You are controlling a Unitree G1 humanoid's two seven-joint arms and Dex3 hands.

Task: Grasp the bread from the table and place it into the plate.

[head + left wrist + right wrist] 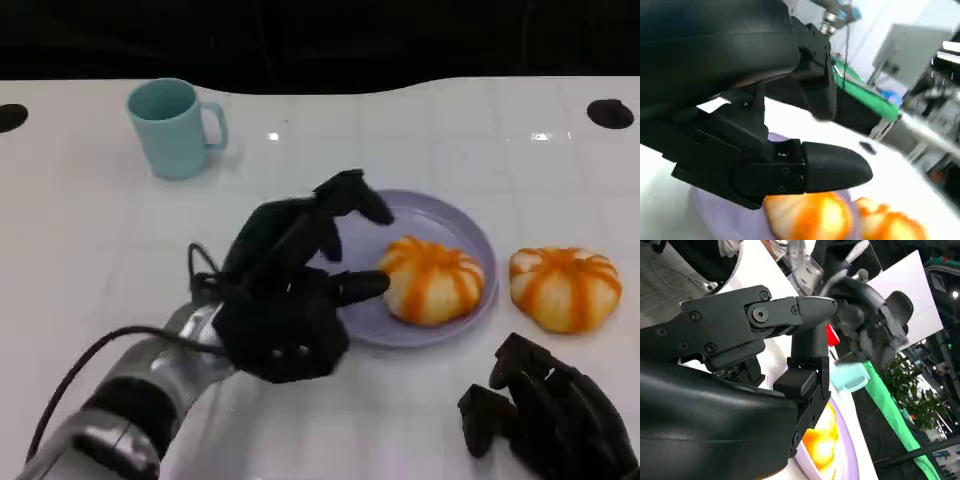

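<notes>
Two buns sat on the white counter (90, 250), one on the lilac plate (450, 225) and one just right of it. The left hand (290, 300) hovered over the plate's left side, fingers (355, 195) spread and holding nothing; one fingertip lay just beside, perhaps touching, the plated bun (432, 280). The right hand (555, 410) rested near the front edge, its fingers curled in on nothing. The second bun (565, 288) lay on the counter beside the plate's rim, apart from both hands. A teal mug (175, 128) stood upright at the far left, well apart from the plate.
</notes>
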